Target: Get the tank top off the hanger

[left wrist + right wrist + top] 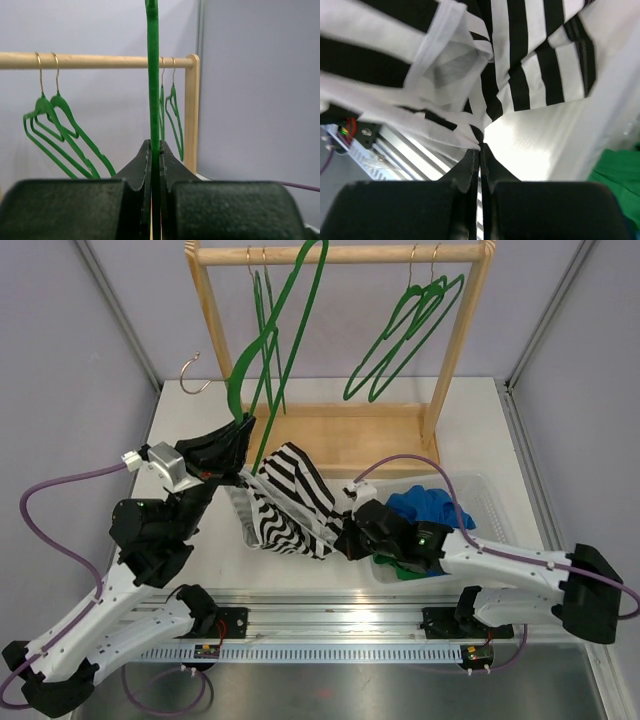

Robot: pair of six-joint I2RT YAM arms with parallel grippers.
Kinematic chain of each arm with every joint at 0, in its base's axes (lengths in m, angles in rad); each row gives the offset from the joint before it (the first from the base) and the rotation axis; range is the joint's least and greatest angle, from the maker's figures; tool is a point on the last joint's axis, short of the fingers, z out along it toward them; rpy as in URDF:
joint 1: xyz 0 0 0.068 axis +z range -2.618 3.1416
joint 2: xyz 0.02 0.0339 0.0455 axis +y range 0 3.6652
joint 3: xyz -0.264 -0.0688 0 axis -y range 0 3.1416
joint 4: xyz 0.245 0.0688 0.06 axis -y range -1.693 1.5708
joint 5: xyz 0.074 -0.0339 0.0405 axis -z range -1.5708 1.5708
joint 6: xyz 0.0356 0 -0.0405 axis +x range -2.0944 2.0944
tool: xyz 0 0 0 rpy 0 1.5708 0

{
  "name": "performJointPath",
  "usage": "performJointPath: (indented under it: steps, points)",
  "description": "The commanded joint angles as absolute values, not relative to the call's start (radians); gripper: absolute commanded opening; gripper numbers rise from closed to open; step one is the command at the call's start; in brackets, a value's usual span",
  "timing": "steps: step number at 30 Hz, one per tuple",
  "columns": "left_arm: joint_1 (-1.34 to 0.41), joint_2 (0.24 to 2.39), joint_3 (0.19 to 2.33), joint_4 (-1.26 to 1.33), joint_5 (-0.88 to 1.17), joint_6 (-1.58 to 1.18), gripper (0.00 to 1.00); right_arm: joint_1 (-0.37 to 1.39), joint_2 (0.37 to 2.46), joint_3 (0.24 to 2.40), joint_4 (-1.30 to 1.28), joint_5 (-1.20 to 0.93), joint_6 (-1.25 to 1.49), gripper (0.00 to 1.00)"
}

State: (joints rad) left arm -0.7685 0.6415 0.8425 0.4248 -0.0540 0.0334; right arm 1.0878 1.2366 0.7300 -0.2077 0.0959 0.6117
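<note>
Tank top (295, 502): stretched from just below left gripper (238, 432) across to right gripper (347, 537), pinched shut on a striped edge, likely to drag it clear. Left clamped tight on green hanger (272, 335), bracing it upright against that pull.

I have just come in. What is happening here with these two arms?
The two arms are working to take a striped tank top off a green hanger. The left tool is shut on the hanger's thin bar, in front of the wooden rack. The right tool is shut on an edge of the top, beside the clear bin. Whether the top is already free of the hanger cannot be told.
</note>
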Motion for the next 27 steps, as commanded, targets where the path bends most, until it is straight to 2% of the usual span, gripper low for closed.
performJointPath:
  steps: [1,4,6,7,12,15,16,19,23,27]
  points:
    - [-0.769,0.658,0.929,0.688,-0.116,0.127,0.0,1.085,1.097,0.726,-0.322,0.229,0.617,0.0]
    - [-0.769,0.672,0.966,0.629,-0.13,0.069,0.0,1.085,1.075,0.73,-0.264,0.146,0.595,0.0]
    - [-0.769,0.67,0.901,0.726,-0.132,0.069,0.0,1.085,1.094,0.713,-0.18,0.01,0.586,0.0]
    - [-0.769,0.67,0.879,0.756,-0.102,0.072,0.0,1.085,1.103,0.704,-0.079,-0.105,0.587,0.0]
    - [-0.769,0.634,0.799,0.795,0.047,0.074,0.0,1.1,1.183,0.768,0.112,-0.323,0.592,0.0]
    - [-0.769,0.591,0.724,0.892,0.005,0.103,0.0,1.132,1.219,0.862,0.04,-0.275,0.53,0.0]
    - [-0.769,0.581,0.685,0.925,-0.065,0.115,0.0,1.14,1.245,0.888,-0.065,-0.203,0.511,0.0]
    - [-0.769,0.563,0.632,1.113,-0.164,0.192,0.0,1.152,1.411,0.965,-0.185,-0.129,0.479,0.0]
    - [-0.769,0.572,0.636,1.276,-0.303,0.296,0.0,1.158,1.659,0.962,-0.169,-0.026,0.524,0.0]
    - [-0.769,0.574,0.673,1.319,-0.333,0.311,0.0,1.16,1.77,0.976,-0.181,0.06,0.583,0.0]
